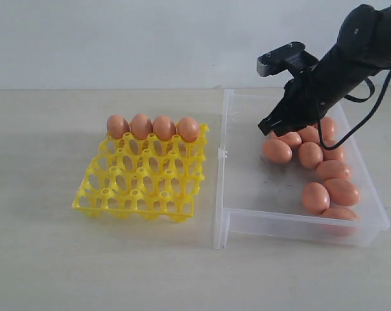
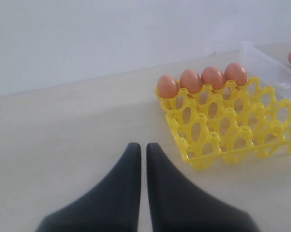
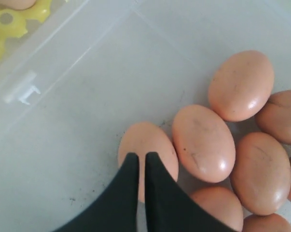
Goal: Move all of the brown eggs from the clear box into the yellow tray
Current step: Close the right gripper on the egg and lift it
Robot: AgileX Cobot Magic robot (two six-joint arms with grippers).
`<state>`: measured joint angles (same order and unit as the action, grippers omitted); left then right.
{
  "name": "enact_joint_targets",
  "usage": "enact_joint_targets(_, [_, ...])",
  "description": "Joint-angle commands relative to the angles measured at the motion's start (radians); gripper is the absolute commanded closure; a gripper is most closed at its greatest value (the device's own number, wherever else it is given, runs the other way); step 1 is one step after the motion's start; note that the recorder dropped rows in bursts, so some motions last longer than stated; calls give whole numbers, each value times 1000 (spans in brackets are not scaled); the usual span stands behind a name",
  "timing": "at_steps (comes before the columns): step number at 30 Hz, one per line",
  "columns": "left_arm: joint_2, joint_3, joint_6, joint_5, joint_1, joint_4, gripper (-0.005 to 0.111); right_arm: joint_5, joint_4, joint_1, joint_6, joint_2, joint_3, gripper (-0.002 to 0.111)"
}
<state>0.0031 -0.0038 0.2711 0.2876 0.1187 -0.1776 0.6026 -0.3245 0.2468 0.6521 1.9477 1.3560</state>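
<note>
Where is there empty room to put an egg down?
In the yellow tray the three near rows of cups are free; only its far row holds four brown eggs. The clear box floor is bare along the wall beside the tray. Its other side is crowded with eggs, with the shut right pincer over them.

The right gripper [image 1: 269, 126] and its arm hide some brown eggs [image 1: 310, 154] at the clear box's [image 1: 247, 188] far end, leaving their count unclear.

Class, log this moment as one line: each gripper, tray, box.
right gripper: shut, over brown eggs in clear box | left gripper: shut, empty, away from yellow tray | tray: four eggs in one edge row
</note>
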Motion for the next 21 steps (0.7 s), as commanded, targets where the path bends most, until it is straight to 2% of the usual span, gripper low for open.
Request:
enact_joint_targets(1, [-3,4,0,-4,6,2,103,7,-1,-5,64,-1,6,108])
enact_joint_targets(5, [-3,4,0,-4,6,2,103,2,-1,-5,107,-1,6,107])
enact_joint_targets(7, [-3,4,0,-4,6,2,103,2,-1,-5,119,-1,6,101])
enact_joint_targets(13, [-3,4,0,-4,6,2,103,-7,1,-5,127,-1,6,56])
enact_joint_targets(21, [-3,4,0,-4,6,2,103,-35,13,6,196,1,6,55])
